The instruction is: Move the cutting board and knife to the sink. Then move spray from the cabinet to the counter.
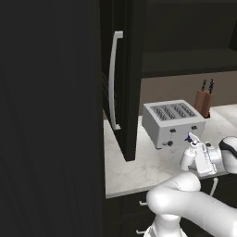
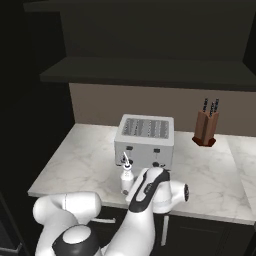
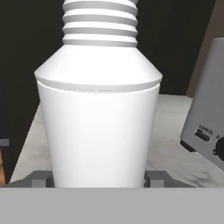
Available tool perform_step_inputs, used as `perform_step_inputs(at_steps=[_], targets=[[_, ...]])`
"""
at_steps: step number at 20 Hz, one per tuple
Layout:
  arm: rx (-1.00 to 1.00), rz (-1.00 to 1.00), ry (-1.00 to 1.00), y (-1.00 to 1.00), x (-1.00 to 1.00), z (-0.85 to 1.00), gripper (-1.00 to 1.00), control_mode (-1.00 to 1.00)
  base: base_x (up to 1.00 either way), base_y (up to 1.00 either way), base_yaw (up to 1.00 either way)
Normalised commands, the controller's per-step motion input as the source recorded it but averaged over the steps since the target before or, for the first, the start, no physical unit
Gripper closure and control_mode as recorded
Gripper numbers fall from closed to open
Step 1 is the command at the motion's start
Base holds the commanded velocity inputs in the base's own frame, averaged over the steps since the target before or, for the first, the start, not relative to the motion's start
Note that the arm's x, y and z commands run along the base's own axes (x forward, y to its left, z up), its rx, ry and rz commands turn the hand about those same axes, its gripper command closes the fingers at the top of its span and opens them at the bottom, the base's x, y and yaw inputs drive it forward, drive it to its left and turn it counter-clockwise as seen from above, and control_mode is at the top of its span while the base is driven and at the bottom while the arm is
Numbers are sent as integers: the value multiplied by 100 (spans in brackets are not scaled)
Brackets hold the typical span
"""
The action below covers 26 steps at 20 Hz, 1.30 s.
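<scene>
Spray (image 3: 98, 127): white, ribbed neck | between fingers (image 3: 40, 178) | upright, counter (image 2: 80, 160)

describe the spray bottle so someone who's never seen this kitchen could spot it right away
Find the marble counter and the silver toaster standing on it. Just in front of the toaster's left corner, near the counter's front edge, is the spray, held between the fingers of the gripper. It is the lone small white bottle, with a blue-and-white trigger nozzle.

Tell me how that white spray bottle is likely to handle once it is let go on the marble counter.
The spray bottle looks tall over a narrow base, so it may tip if nudged. Its smooth white body could slip between the pincer fingers. It seems rigid plastic, probably light, standing by the toaster on the counter.
</scene>
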Motion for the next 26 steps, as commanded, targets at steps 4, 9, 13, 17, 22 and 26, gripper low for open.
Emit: perform_step_inputs(at_steps=[4,9,13,17,22,26], targets=[[-2,-1,0,0,1,-10,100,-100,0,0,0],[0,0,0,-2,0,-9,100,-100,0,0,0],[0,0,0,-3,0,-10,100,-100,0,0,0],[0,0,0,-1,0,-10,100,-100,0,0,0],[0,0,0,0,0,-9,-100,-100,0,0,0],[0,0,0,-3,0,-7,-100,-100,0,0,0]])
